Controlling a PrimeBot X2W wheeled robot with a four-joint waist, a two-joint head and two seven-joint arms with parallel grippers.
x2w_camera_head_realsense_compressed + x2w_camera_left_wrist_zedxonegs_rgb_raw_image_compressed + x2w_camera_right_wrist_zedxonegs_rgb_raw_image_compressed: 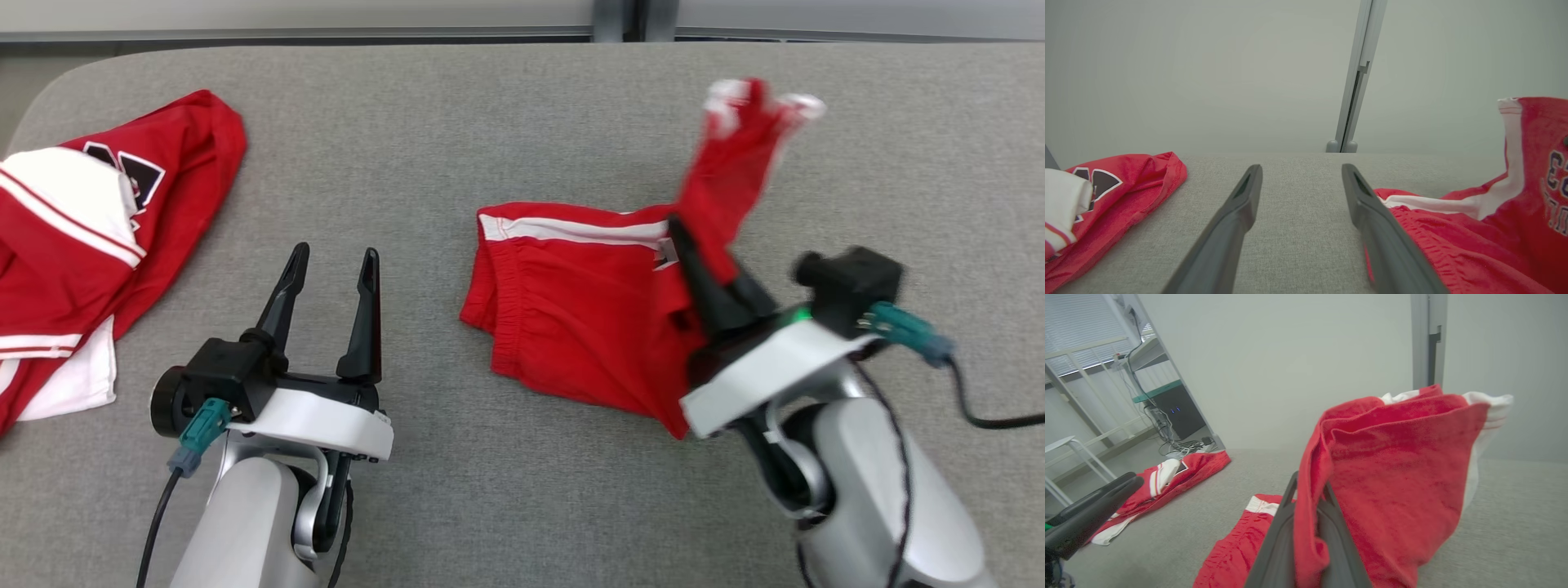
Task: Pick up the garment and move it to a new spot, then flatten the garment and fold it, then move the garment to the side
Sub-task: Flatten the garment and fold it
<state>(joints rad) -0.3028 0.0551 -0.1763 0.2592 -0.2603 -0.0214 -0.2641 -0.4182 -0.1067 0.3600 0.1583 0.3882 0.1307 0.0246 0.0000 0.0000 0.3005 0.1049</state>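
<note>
The garment (571, 310) is a pair of red shorts with a white side stripe, lying on the grey table (490, 122) right of the middle. My right gripper (694, 253) is shut on one end of it, and that end (735, 163) is lifted and blurred above the table. In the right wrist view the red cloth (1392, 465) is pinched between the right gripper (1308, 484) and drapes over its fingers. My left gripper (335, 257) stands open over bare table left of the shorts, holding nothing. In the left wrist view, the left gripper (1300, 169) has the shorts (1453, 245) just to the right of it.
A second red and white garment (98, 229) with a dark logo lies bunched at the table's left edge, also seen as the bunched garment (1118, 183) in the left wrist view. A pale wall stands beyond the table's far edge. A desk and cables (1167, 433) stand in the room to the left.
</note>
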